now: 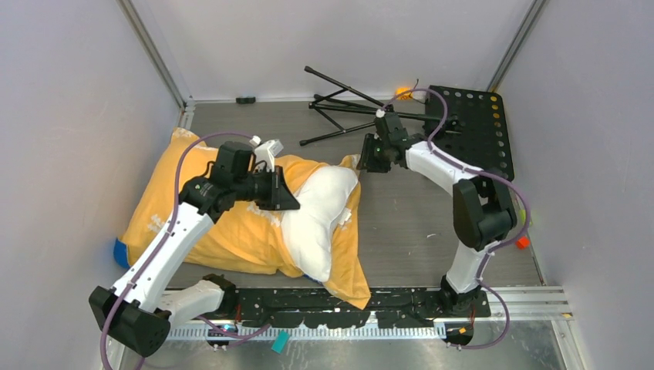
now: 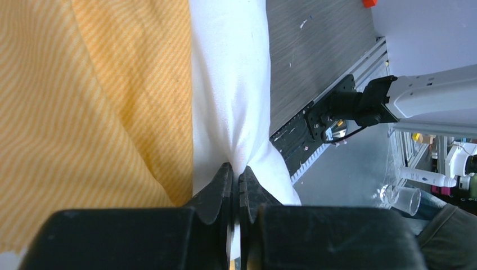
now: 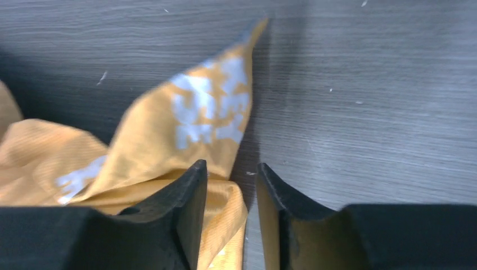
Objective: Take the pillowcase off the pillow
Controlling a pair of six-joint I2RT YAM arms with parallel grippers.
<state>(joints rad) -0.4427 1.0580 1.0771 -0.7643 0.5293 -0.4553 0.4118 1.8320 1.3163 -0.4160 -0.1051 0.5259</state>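
Observation:
The orange-yellow pillowcase (image 1: 224, 227) lies at the left of the table. The white pillow (image 1: 320, 208) bulges out of its open right end. My left gripper (image 1: 293, 202) is shut on a pinch of the pillow's white fabric (image 2: 230, 73), with the striped pillowcase (image 2: 84, 112) just to its left; its fingertips (image 2: 236, 169) are closed tight. My right gripper (image 1: 364, 163) is at the pillowcase's far right corner. In the right wrist view the gripper (image 3: 232, 166) is open, and a fold of the pillowcase (image 3: 185, 124) with white lettering lies between the fingers against the left one.
A folded black tripod (image 1: 347, 108) lies at the back. A black perforated plate (image 1: 474, 127) sits at the back right. A small red object (image 1: 523, 242) is at the right edge. A black rail (image 1: 347, 301) runs along the front. Grey walls close in on both sides.

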